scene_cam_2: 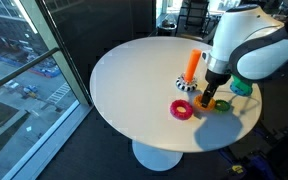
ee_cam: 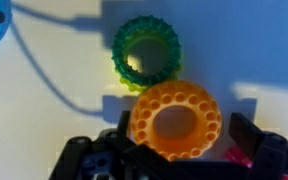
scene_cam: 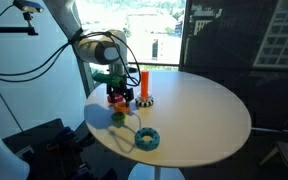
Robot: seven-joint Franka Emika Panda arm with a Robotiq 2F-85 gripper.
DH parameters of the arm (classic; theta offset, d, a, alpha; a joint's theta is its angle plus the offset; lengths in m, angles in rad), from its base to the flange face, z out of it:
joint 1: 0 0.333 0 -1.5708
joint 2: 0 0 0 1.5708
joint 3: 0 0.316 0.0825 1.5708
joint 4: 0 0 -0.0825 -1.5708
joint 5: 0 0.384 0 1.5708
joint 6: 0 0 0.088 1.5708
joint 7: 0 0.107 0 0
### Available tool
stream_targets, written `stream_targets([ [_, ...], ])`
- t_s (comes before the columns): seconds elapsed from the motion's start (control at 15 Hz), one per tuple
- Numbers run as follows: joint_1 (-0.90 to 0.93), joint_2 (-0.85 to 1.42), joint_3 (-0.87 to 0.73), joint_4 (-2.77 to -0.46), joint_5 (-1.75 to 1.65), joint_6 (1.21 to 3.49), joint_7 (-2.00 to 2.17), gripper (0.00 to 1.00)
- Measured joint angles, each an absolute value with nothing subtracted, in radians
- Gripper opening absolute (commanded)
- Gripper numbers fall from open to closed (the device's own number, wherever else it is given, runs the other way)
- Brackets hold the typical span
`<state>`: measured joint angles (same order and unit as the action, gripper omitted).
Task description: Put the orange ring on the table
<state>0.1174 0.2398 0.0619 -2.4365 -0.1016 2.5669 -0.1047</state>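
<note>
Orange ring (ee_cam: pixel 175 121) sits between the open gripper (ee_cam: pixel 174 150) fingers, on the white table (scene_cam_2: pixel 134 80) near its edge, beside the green ring (ee_cam: pixel 145 53); the far side lies open.

You are working in what looks like an office or a lab in a high building. The round white table (scene_cam_2: pixel 134 90) stands beside tall glass walls (scene_cam_2: pixel 34 60); at nine o'clock from it, you see a street with cars (scene_cam_2: pixel 24 88) far below.
</note>
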Motion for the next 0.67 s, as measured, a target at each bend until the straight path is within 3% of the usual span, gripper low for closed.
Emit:
stream_targets([
  [0.67,0.104,0.190,0.066,-2.366,-0.043,2.289,-0.107,1.00],
])
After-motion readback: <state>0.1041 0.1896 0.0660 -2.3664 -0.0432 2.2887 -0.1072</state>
